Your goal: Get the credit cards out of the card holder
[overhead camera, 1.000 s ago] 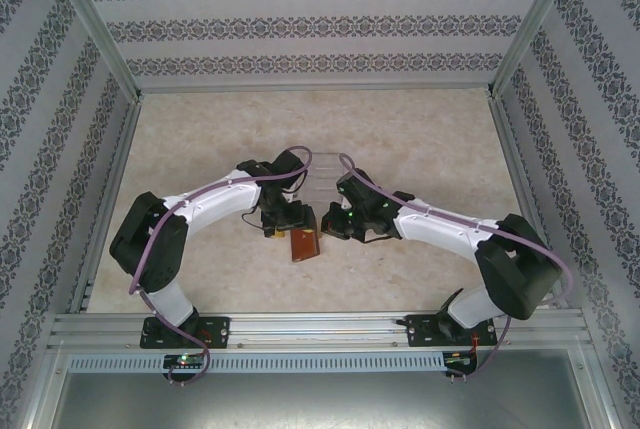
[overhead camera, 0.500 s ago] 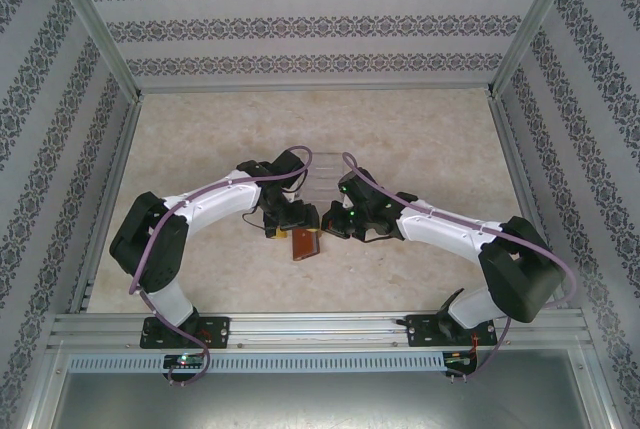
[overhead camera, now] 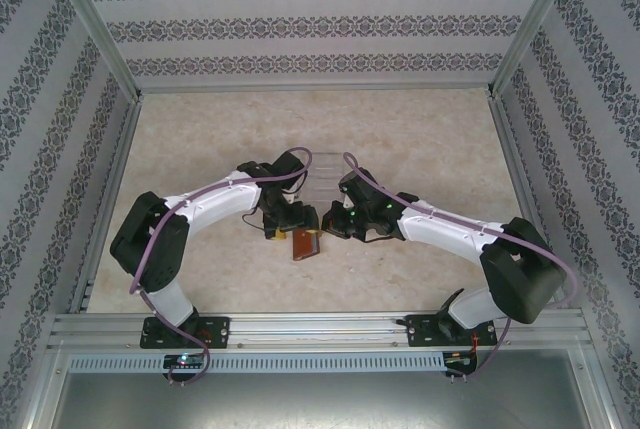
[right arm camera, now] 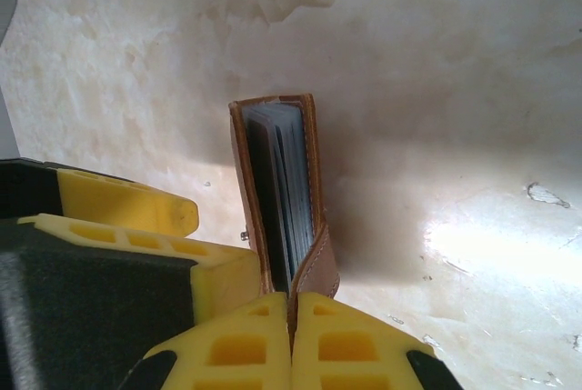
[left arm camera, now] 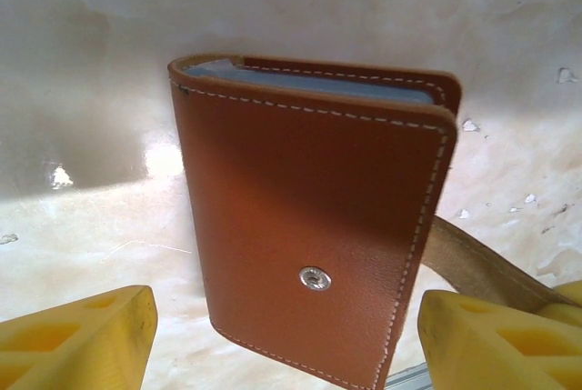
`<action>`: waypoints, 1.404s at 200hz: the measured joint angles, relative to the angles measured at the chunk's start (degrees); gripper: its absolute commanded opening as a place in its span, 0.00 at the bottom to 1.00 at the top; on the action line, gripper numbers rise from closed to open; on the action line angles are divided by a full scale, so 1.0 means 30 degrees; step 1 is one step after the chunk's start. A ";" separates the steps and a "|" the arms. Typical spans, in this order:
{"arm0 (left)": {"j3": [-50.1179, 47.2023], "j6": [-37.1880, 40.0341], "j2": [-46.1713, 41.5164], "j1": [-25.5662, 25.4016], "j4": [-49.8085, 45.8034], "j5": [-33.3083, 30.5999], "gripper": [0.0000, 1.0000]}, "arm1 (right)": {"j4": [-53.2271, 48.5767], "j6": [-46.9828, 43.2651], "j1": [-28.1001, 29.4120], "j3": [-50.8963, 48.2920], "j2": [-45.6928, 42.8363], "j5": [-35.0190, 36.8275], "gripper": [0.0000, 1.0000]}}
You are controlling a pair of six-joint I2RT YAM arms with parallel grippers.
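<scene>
The card holder (overhead camera: 303, 245) is a reddish-brown leather wallet standing on its edge on the table between the two arms. In the left wrist view its snap-button cover (left arm camera: 309, 226) faces me, and my left gripper (left arm camera: 286, 322) is open, one yellow finger on each side of it. My right gripper (right arm camera: 291, 304) is shut on the wallet's strap tab (right arm camera: 316, 267). The right wrist view looks into the wallet's slightly parted edge at its grey-blue pockets (right arm camera: 277, 190). The credit cards are hidden inside. In the top view the left gripper (overhead camera: 295, 221) and right gripper (overhead camera: 328, 224) meet over the wallet.
A clear plastic box (overhead camera: 322, 167) sits just behind the two grippers. The marbled tabletop (overhead camera: 420, 139) is walled by patterned panels, with an aluminium rail (overhead camera: 320, 327) along the near edge. A yellow finger of the left gripper (right arm camera: 127, 208) stands left of the wallet.
The right gripper has stayed about where it was. The left gripper has shifted a little. The wallet stays in place.
</scene>
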 measured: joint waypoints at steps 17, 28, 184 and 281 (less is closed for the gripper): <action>-0.0058 0.0000 0.0073 0.0000 0.0007 0.0000 0.71 | 0.0000 0.0000 0.0000 0.0000 0.0000 0.0000 0.00; -0.0058 -0.0007 0.0073 0.0000 0.0015 -0.0007 0.70 | 0.0000 0.0000 0.0000 0.0000 -0.0007 0.0000 0.00; -0.0058 0.0007 -0.1290 0.0000 -0.1144 -0.2164 0.44 | -0.0102 -0.0007 -0.0350 0.0000 -0.0073 0.0007 0.00; -0.0707 0.0102 -0.2608 0.0787 -0.2091 -0.3410 0.29 | -0.0612 -0.0007 -0.0627 0.0000 -0.0357 0.0168 0.00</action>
